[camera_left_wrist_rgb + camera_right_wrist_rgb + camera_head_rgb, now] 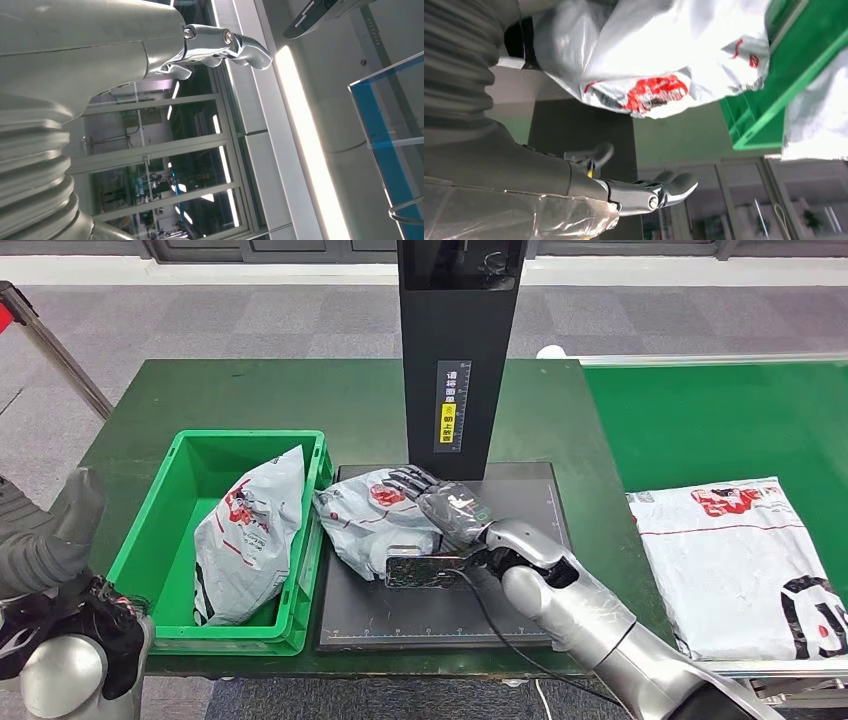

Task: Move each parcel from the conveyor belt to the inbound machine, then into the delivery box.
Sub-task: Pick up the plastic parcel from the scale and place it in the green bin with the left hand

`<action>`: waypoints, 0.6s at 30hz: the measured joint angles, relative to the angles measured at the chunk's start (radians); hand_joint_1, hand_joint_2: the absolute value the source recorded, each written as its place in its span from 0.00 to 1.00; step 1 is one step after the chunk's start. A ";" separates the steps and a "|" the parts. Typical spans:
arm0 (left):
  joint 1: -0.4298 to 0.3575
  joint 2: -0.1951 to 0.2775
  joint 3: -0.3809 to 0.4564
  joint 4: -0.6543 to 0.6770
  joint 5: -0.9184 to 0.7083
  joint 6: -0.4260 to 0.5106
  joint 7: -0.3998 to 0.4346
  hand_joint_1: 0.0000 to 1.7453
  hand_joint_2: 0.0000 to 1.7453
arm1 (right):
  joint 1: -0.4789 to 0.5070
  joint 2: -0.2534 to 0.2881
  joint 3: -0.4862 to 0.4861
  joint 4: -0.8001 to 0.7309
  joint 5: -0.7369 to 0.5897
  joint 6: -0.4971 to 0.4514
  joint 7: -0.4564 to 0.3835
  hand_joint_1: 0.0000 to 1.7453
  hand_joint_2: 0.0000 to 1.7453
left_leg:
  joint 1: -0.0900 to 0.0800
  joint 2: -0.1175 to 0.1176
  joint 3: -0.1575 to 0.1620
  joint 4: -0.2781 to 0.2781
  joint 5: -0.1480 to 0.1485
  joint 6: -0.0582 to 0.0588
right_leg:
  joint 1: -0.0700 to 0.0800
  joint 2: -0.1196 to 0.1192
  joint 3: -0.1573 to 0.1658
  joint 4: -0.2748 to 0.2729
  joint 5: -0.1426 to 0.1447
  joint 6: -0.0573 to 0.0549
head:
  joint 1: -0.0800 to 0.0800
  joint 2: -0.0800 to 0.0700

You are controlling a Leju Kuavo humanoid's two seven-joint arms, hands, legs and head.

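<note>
A crumpled grey parcel with red print lies on the black plate of the inbound machine, its left end against the green delivery box. My right hand hovers above the parcel's right end with its fingers spread. Its thumb stands clear of the parcel. A second grey parcel leans inside the box. A flat white parcel lies on the green conveyor belt at the right. My left hand is raised at the lower left, its thumb stretched out, holding nothing.
The machine's black scanner column rises just behind the plate. The box and machine stand on a green table. A metal rail slants at the far left.
</note>
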 joint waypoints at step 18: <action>0.005 0.021 0.011 -0.014 -0.005 0.008 0.031 0.00 1.00 | -0.023 -0.058 -0.161 -0.129 -0.627 0.288 -0.106 0.00 0.00 | 0.000 0.000 0.000 0.000 0.000 0.000 | 0.000 0.000 0.000 0.000 0.000 0.000 | 0.000 0.000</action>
